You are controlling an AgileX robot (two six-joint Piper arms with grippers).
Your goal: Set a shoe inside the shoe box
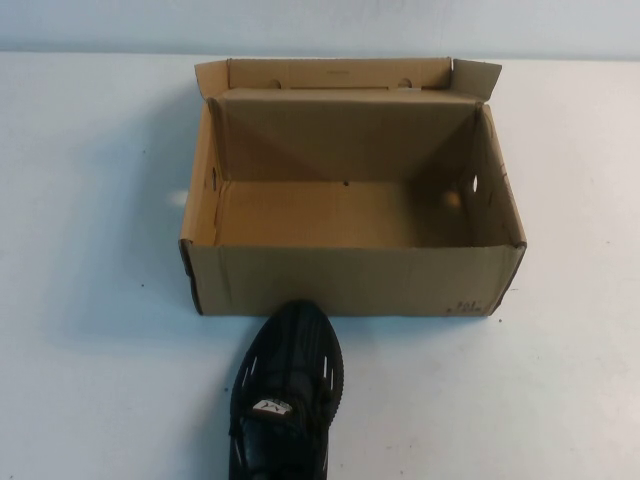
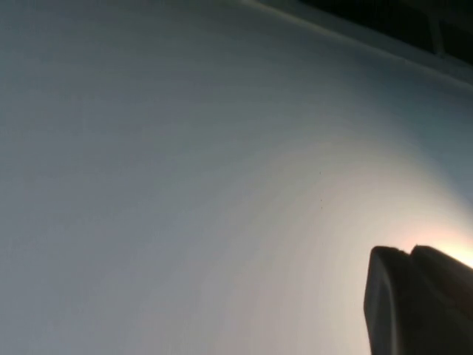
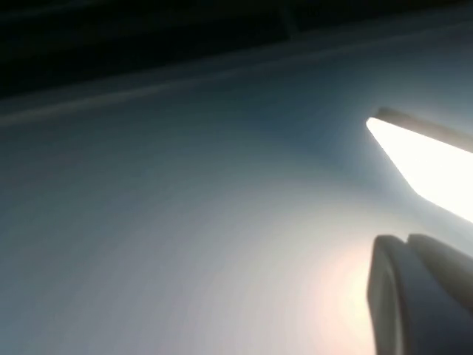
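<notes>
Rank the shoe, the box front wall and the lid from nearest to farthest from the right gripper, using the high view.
The high view shows neither gripper. The left gripper and right gripper appear only in their wrist views, over the table, so this is judged from the robot's side.
1. The shoe, nearest, left of centre.
2. The box front wall, middle.
3. The lid, far back.

Matt cardboard shoe box (image 1: 350,280) (brown); knit shoe (image 1: 288,385)

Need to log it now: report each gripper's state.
Left gripper: over bare table, closed and empty.
Right gripper: over bare table, closed and empty.
</notes>
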